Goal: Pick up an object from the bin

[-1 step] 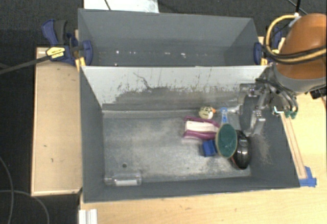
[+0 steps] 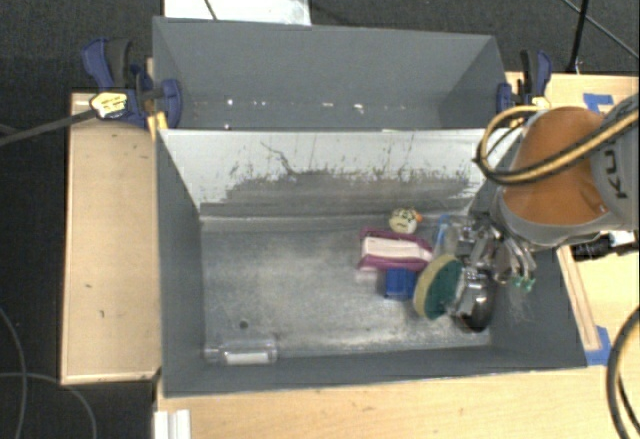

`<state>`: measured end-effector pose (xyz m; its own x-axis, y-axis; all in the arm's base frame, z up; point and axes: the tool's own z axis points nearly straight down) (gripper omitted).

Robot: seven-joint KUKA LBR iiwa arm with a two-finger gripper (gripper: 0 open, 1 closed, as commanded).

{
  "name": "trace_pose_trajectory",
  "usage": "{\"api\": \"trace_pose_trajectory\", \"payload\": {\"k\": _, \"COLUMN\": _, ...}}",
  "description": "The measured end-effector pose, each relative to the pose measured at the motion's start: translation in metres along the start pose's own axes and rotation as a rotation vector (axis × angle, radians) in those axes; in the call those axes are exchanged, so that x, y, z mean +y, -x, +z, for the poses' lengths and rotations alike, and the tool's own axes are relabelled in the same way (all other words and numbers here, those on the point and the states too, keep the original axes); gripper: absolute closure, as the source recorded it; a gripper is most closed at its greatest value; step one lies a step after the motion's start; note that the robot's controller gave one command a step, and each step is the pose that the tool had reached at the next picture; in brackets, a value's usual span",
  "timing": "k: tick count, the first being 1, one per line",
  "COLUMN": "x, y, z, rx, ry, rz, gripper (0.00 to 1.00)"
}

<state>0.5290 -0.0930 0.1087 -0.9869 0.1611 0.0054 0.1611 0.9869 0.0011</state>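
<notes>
We are holding our end effector [image 2: 472,279] low at the right end of the bin [image 2: 290,292]. The round green-and-tan pad [image 2: 436,289] is lying just beside it toward the view's left, apparently touching it and standing tilted on edge. We are unable to tell whether the end effector is wide or narrow. A blue block [image 2: 400,283] and a pink-and-white pack [image 2: 394,251] are lying beyond the pad.

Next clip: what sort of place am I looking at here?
Most likely a robotics lab bin-picking station, not a home or shop: a scuffed grey metal bin, a robot arm's tool down inside it at the right, and a few unrelated small things lying loose, such as a purple and white block.
</notes>
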Motion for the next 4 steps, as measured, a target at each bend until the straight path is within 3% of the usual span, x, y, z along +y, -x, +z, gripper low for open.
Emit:
{"api": "trace_pose_trajectory", "payload": {"k": 1, "x": -0.006, "y": 0.003, "z": 0.039, "rx": -0.004, "ry": 0.0, "rz": 0.059, "gripper": 0.0}}
{"api": "trace_pose_trajectory", "payload": {"k": 2, "x": -0.006, "y": 0.004, "z": 0.038, "rx": -0.006, "ry": 0.0, "rz": 0.053, "gripper": 1.0}}
{"api": "trace_pose_trajectory", "payload": {"k": 3, "x": 0.086, "y": -0.023, "z": -0.161, "rx": -0.016, "ry": 0.003, "rz": 0.069, "gripper": 1.0}}
{"api": "trace_pose_trajectory", "payload": {"k": 4, "x": 0.083, "y": -0.024, "z": -0.156, "rx": -0.009, "ry": 0.0, "rz": 0.071, "gripper": 0.0}}
